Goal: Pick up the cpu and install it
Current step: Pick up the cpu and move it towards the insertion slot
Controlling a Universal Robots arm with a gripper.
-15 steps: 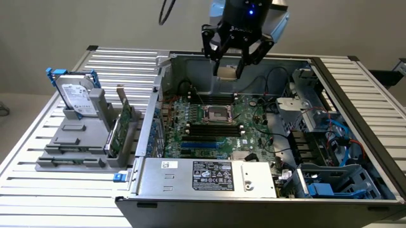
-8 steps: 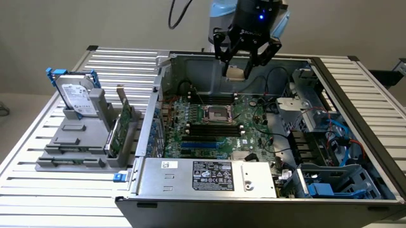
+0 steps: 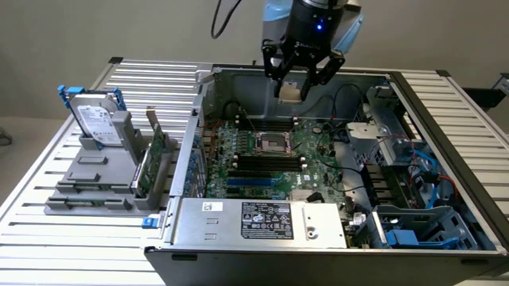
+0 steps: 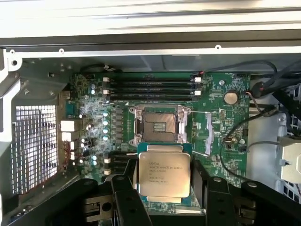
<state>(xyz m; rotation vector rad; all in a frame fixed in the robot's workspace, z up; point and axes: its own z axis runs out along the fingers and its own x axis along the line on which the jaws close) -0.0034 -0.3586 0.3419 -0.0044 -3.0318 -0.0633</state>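
The gripper (image 3: 294, 89) clamps the cpu (image 4: 163, 175) between 2 black fingers (image 4: 126, 197). The chip is flat and square, with a printed silver top and a green rim. It hangs above the empty socket (image 4: 157, 126), toward the far side of the case (image 3: 445, 125).

Table note: you are looking at a slatted metal table (image 3: 47, 238). An open computer case (image 3: 318, 265) is sitting on it toward the exterior view's right; a grey holder block (image 3: 95, 199) is resting just beside it.

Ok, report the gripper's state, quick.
Gripper: closed on the cpu, holding it in the air over the open computer case.
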